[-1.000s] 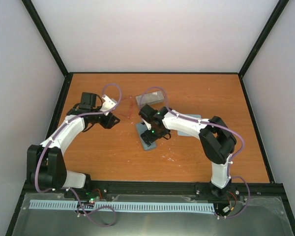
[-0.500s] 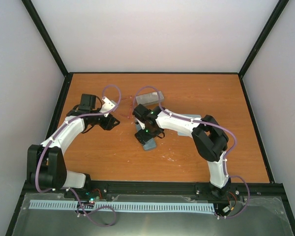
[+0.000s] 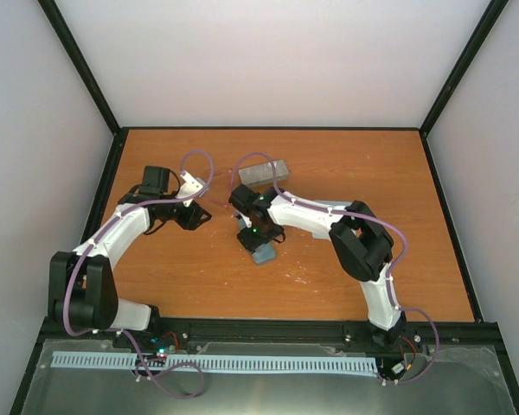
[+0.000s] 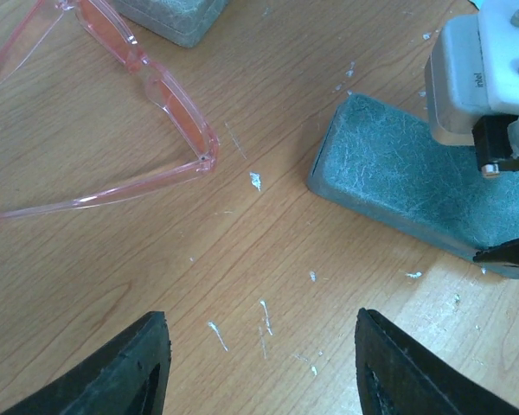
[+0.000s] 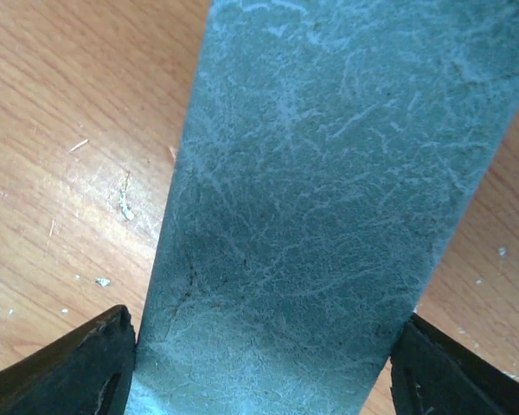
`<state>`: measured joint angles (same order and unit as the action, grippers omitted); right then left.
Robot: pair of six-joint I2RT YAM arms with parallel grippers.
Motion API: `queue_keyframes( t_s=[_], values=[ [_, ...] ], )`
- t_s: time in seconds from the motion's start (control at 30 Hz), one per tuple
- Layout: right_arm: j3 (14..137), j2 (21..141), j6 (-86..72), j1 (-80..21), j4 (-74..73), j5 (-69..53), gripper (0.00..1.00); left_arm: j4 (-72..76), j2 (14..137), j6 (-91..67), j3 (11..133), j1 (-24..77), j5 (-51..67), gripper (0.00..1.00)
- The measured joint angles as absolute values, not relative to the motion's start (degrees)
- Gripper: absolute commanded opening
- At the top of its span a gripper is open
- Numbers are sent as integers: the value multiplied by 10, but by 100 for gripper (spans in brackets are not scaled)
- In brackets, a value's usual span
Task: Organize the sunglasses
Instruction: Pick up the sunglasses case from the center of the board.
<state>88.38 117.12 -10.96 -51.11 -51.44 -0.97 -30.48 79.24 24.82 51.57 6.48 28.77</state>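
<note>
Right gripper [image 5: 268, 346] is straddling a blue-grey, rough-textured oblong case [image 5: 329, 173], its fingers [image 5: 78, 363] sitting against the long sides; whether it is clamping yet cannot be told. Left gripper [image 4: 264, 363] is hovering, jaws apart, over bare wood. The thin, see-through pink sunglasses [image 4: 156, 86] are lying unfolded between the arms, just left of a second grey case [image 3: 264, 170], untouched. Such a wide hold is risking a twisting case sweeping that slender frame. A scuffed orange-brown wooden table [image 3: 372, 164] is sitting between pale walls [image 3: 277, 60].

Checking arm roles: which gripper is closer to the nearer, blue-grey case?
Right. The right gripper straddles the blue-grey case, a finger at each side; the left gripper hangs apart, beside it.
</note>
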Motion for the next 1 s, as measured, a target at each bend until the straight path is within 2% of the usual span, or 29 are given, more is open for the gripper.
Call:
queue_keyframes(
  t_s=[0.1,0.2,0.23,0.3,0.53,0.8,0.87,1.0],
  values=[
    [891,1174,-114,-511,-519,-7,66,-302,792,249,514,65,288,59],
    [902,1174,-114,-511,-519,-6,65,-301,794,250,512,65,288,59],
    [904,1175,-114,-511,-519,-6,67,-300,795,250,512,65,288,59],
    [905,1178,-114,-512,-520,-6,80,-300,796,250,512,65,288,59],
    [907,1199,-112,-515,-534,-3,83,-300,797,250,512,65,288,59],
    [927,1211,-110,-522,-553,12,62,-299,797,250,509,65,292,59],
    [929,1211,-108,-522,-556,13,51,-298,797,250,507,65,293,59],
    [931,1211,-109,-523,-557,13,47,-298,798,251,502,65,302,59]
  ],
)
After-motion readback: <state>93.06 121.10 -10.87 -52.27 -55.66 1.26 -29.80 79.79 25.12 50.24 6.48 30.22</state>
